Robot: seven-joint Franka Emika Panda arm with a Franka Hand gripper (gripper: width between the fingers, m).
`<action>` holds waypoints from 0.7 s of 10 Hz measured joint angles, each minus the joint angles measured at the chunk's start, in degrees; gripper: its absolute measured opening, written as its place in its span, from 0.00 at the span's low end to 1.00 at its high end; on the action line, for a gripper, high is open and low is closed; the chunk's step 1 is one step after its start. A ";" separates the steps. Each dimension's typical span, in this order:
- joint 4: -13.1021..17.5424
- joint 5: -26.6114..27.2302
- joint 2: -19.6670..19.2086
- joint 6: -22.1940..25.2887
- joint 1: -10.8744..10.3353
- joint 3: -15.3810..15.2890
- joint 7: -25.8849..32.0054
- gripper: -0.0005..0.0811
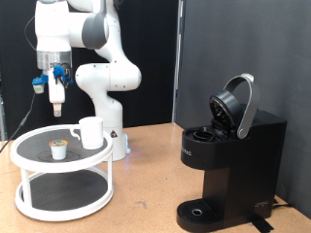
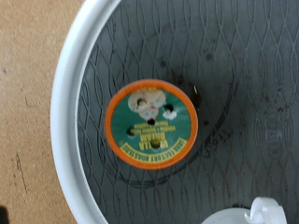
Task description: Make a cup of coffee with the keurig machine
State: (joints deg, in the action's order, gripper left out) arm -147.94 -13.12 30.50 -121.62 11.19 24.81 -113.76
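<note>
The keurig machine (image 1: 228, 165) stands at the exterior view's right with its hinged lid (image 1: 236, 105) raised and its round drip tray (image 1: 201, 211) bare. The cup (image 1: 91, 132), a white mug, stands on the top tier of a white round stand (image 1: 29, 146). A small green-topped pod (image 1: 59, 148) sits beside it on the same tier. My gripper (image 1: 56, 97) hangs in the air above the pod, pointing down, with nothing seen between its fingers. The wrist view looks straight down on the pod (image 2: 152, 123) and shows an edge of the cup (image 2: 262, 213); no fingers show there.
The stand has a lower tier (image 1: 63, 189) and a white rim (image 2: 70, 112) around a dark mesh top. The robot's white base (image 1: 107, 87) rises behind the stand. The wooden table (image 1: 146, 204) lies between stand and machine. A black curtain hangs behind.
</note>
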 joint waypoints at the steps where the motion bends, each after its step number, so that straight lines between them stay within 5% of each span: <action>1: -0.16 0.69 -0.30 0.01 -0.02 0.38 0.56 0.91; 7: -2.43 0.71 -5.66 -8.14 0.00 0.42 -0.78 0.91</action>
State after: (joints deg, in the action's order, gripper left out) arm -150.38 -12.41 24.84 -129.76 11.19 25.23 -114.54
